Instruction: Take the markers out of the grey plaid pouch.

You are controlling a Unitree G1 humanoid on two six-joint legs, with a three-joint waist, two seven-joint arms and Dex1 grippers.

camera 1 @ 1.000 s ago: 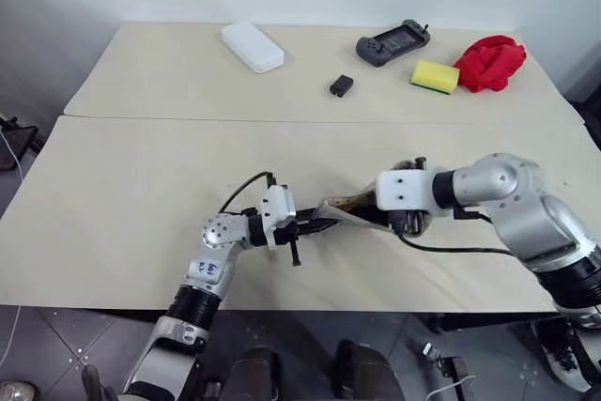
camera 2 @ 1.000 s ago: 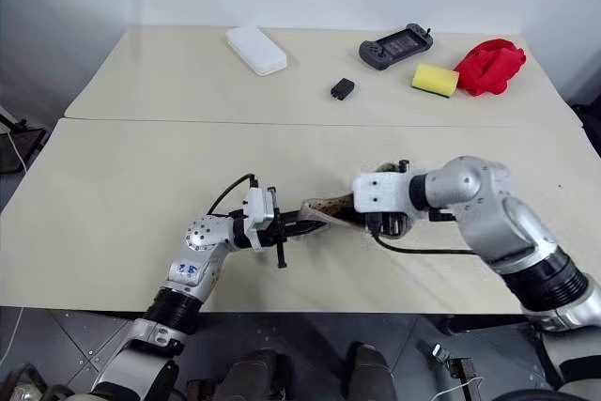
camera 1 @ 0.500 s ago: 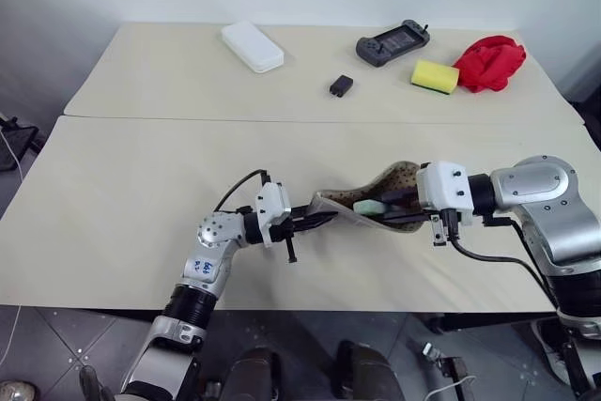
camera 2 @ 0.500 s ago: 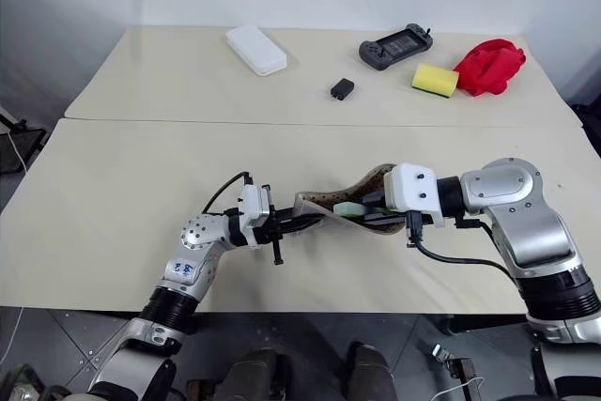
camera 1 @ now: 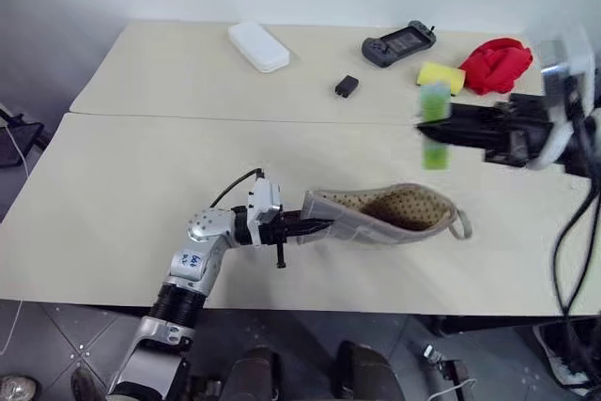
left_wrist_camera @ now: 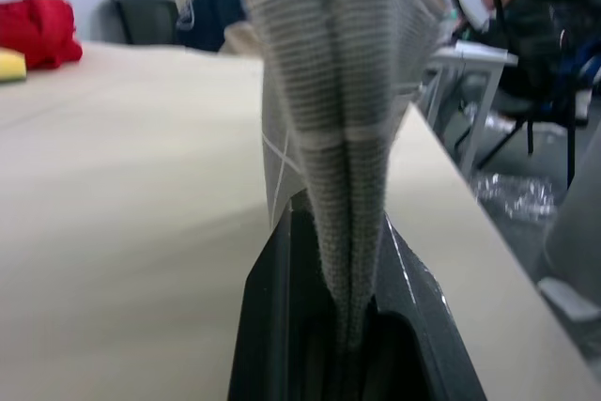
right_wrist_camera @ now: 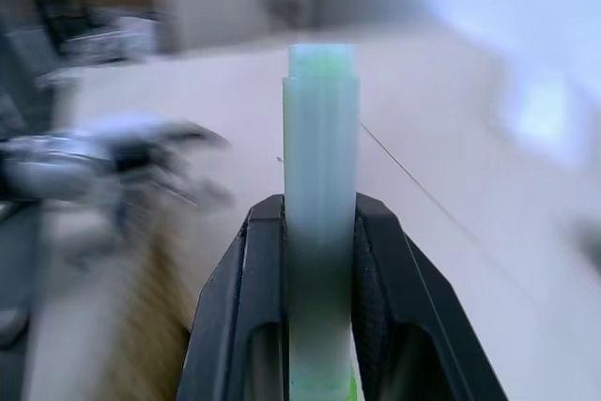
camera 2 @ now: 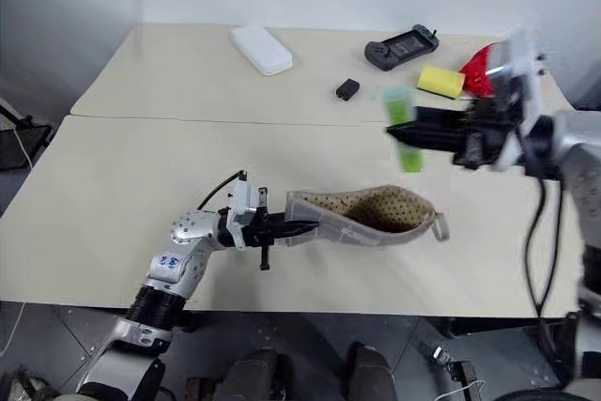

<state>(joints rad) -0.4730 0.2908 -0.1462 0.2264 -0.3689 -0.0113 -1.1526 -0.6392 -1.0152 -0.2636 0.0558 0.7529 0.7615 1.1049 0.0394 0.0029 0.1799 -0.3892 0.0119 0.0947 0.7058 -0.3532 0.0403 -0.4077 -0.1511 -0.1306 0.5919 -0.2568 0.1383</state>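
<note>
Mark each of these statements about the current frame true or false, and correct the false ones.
1. The right gripper is shut on the pale green marker. True.
2. The left gripper is open above the table. False: it is shut on one end of the grey plaid pouch.
3. The pouch's mouth gapes, showing tan dotted lining. True.
4. The yellow sponge lies inside the pouch. False: it sits at the table's far side beside the red cloth.
</note>
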